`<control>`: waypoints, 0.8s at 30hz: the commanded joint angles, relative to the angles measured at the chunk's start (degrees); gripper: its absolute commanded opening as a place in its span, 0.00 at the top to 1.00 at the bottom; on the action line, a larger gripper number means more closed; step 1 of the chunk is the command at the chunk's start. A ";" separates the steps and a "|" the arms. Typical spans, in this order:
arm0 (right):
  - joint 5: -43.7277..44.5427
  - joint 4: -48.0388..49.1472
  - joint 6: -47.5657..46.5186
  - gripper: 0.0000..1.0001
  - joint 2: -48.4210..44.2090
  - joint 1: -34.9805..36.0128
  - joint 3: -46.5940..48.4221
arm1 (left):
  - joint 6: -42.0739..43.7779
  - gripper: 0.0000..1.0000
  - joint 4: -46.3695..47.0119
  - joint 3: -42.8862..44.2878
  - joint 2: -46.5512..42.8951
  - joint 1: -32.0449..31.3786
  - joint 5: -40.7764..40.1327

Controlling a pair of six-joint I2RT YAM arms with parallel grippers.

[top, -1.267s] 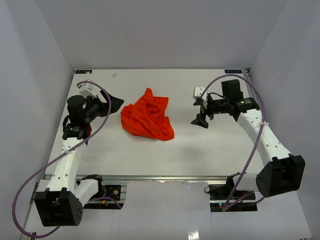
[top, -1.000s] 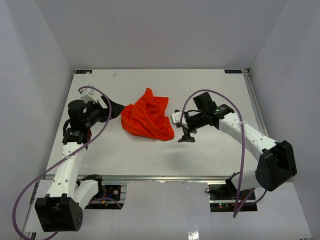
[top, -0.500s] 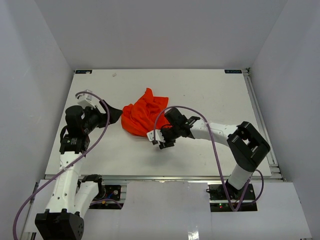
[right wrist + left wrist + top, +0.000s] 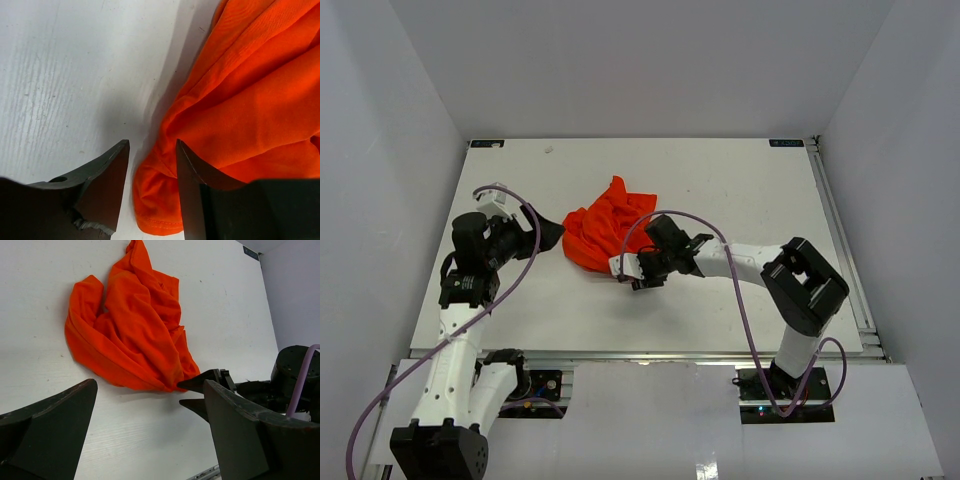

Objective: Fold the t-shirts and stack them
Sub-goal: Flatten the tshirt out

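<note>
right gripper [image 4: 151, 145] straddles the shirt [image 4: 240, 100] corner, jaws half closed, not pinching yet; left gripper [image 4: 150, 385] spread wide. i'd grab just one layer

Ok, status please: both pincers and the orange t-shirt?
Left pincer open, empty, left of t-shirt. Right pincer astride its near corner, grip unconfirmed. Cloth crumpled, not folded. No obstacle seen.

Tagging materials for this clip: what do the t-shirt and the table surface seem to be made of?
T-shirt: soft knit fabric, likely cotton-type jersey, matte orange-red; it slumps in loose folds and the right wrist view shows a fine weave. Table: hard, flat white board, matte, with faint streaky grain; painted or laminated, cannot tell which.
</note>
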 commanded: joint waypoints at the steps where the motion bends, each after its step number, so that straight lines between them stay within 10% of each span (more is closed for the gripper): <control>1: 1.38 2.78 1.15 0.52 1.62 0.38 1.64 | 1.06 0.02 -0.22 0.00 -0.14 -0.03 -0.28; 24: 3.40 4.28 3.08 0.72 6.72 0.73 2.44 | 0.79 0.02 -1.27 0.00 -1.02 -0.12 -0.54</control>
